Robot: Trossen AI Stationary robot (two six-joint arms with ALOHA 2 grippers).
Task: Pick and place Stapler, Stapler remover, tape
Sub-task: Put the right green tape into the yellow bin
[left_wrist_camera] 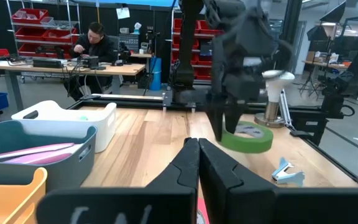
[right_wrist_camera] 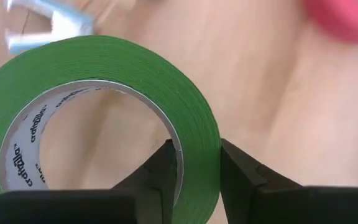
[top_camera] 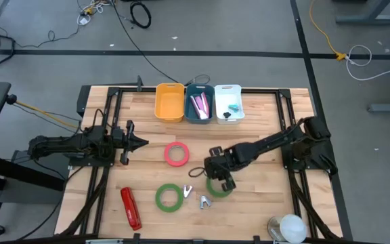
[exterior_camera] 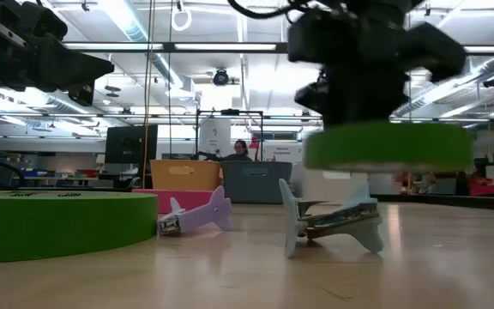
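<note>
Near the table's front middle, the right gripper [right_wrist_camera: 194, 168] pinches the wall of a green ring-shaped tape roll [right_wrist_camera: 104, 68], one finger inside the ring, one outside, holding it clear of the wooden table [top_camera: 263, 193]. Beside it lie two pale staple removers [exterior_camera: 333, 225], a second green tape roll [top_camera: 168, 197] and a pinkish-red tape roll [top_camera: 176, 154]. Over the table's left side, the left gripper [left_wrist_camera: 194, 155] hangs clenched, holding nothing.

high overhead; low at tabletop; wrists close; all share table [top_camera: 263, 196]
</note>
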